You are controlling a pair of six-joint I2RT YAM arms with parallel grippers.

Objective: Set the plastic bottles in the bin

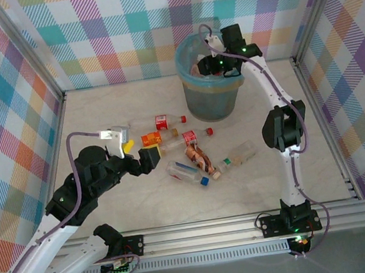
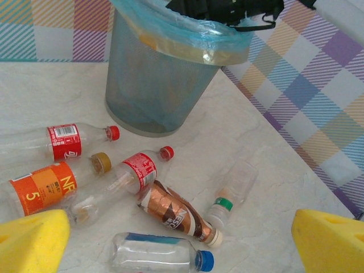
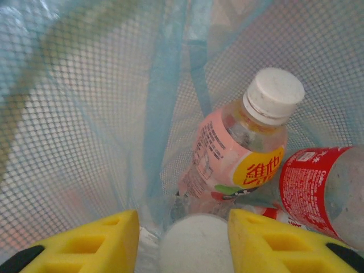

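Inside the bin the blue liner blurred things, and I could not tell whether the right gripper, its yellow fingers flanking a fuzzy white round shape, gripped it or just hung there; two plastic bottles lay in there, a pink-labelled one and a red-labelled one cut off at the edge. Six more bottles lay scattered on the pale marbled table in front of the bin, near the left gripper, whose jaws stood wide apart and empty. Bright checked cloth walled the cell.
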